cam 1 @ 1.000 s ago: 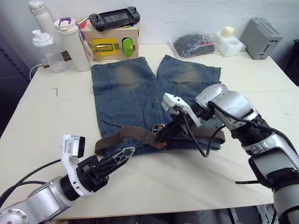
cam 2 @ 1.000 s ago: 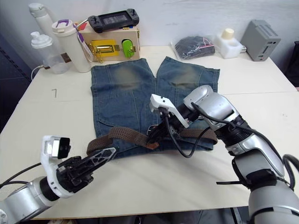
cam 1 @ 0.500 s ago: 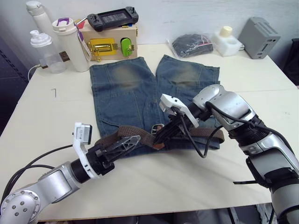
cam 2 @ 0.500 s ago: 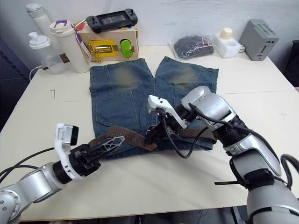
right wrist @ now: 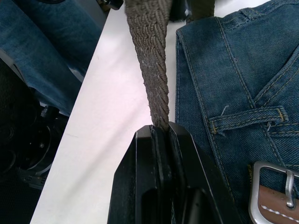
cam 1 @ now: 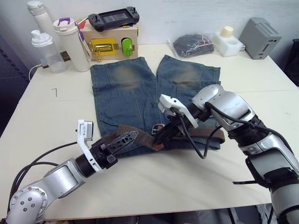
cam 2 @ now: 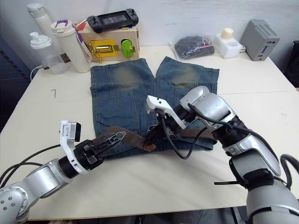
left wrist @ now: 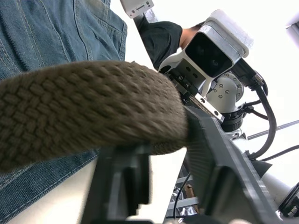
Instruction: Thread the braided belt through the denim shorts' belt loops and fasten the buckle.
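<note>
We see our right gripper (right wrist: 161,135) pinching the coarse braided belt (right wrist: 148,60) beside the denim shorts (right wrist: 233,84), silver rectangular buckle (right wrist: 273,193) nearby, left gripper (cam 1: 122,140) jaws apart around the strap.

I see bare worktop (cam 1: 187,172) open on the near side of both pairs of fingers. Beyond the fingers, the denim shorts (cam 1: 135,93) lie flat; behind them the bottles (cam 1: 70,42) and wooden box (cam 1: 112,44) block the way.

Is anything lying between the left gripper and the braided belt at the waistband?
Nothing visible does. The left gripper is already at the braided belt on the denim shorts, the strap lying between its open fingers, while the right gripper pinches it farther along.
</note>
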### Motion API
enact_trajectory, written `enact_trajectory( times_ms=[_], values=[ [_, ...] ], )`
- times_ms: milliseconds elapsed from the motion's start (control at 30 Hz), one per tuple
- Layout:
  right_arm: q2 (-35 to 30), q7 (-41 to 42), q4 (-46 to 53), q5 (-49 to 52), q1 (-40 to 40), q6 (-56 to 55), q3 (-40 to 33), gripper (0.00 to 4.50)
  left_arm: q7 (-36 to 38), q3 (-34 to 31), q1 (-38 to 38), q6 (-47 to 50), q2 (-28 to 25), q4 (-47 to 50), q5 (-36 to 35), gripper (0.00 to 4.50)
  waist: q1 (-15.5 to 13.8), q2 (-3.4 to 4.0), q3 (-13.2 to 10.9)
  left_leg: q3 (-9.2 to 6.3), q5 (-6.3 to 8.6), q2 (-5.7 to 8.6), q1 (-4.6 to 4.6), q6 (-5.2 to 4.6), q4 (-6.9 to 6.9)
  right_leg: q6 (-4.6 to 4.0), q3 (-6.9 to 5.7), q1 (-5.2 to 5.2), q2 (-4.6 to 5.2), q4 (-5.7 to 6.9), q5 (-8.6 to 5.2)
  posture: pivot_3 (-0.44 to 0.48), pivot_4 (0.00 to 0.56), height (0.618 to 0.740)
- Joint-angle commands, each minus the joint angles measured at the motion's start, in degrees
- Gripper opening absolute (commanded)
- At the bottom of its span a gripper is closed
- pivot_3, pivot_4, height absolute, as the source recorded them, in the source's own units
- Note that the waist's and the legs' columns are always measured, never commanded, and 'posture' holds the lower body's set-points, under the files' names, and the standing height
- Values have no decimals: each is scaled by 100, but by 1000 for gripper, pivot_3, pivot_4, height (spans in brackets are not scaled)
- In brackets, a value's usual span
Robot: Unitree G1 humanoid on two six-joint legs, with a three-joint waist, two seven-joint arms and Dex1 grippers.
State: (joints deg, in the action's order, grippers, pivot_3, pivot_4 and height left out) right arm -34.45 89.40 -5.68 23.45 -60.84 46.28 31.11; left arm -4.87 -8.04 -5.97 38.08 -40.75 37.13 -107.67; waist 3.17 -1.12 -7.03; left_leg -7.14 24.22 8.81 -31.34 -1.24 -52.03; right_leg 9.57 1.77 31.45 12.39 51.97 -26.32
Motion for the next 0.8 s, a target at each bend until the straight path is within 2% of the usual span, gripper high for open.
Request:
enact_trajectory(
  times_ms=[33,233,433,533,700,800],
  values=[
    [-25,221,207,106,-46,-31,-199,1627,33,-105,-17,13,-54,4,48,0,1,0,0,0,0,0,0,0,0,0,0,0,0,0,0,0,150,645],
    [8,72,240,347,-70,188,-515,4433,10,-81,-44,-25,38,-44,237,0,-2,0,0,0,0,0,0,0,0,0,0,0,0,0,0,0,150,645],
    [-127,-529,465,490,200,432,-1218,4433,-319,-338,-306,-481,558,-40,-74,0,-5,-1,0,0,0,0,0,0,0,0,0,-2,0,0,0,0,150,645],
    [-153,-1217,954,509,691,386,-1800,4433,-471,-674,-699,-759,820,78,-210,0,-9,-1,1,3,1,0,0,-1,-1,1,1,-2,3,1,0,0,150,645],
    [317,-2865,2176,1178,1720,1385,-3111,4433,-446,-1260,-1513,-994,1044,274,-51,0,-16,-2,1,17,5,-3,0,-10,0,1,7,0,4,-1,0,0,150,645],
    [583,-3735,2758,1215,2263,1524,-3507,4433,-404,-1353,-1739,-1008,1105,251,90,0,-40,-2,2,22,5,-7,1,-10,-7,0,9,-2,3,-3,0,0,150,645]
  ],
)
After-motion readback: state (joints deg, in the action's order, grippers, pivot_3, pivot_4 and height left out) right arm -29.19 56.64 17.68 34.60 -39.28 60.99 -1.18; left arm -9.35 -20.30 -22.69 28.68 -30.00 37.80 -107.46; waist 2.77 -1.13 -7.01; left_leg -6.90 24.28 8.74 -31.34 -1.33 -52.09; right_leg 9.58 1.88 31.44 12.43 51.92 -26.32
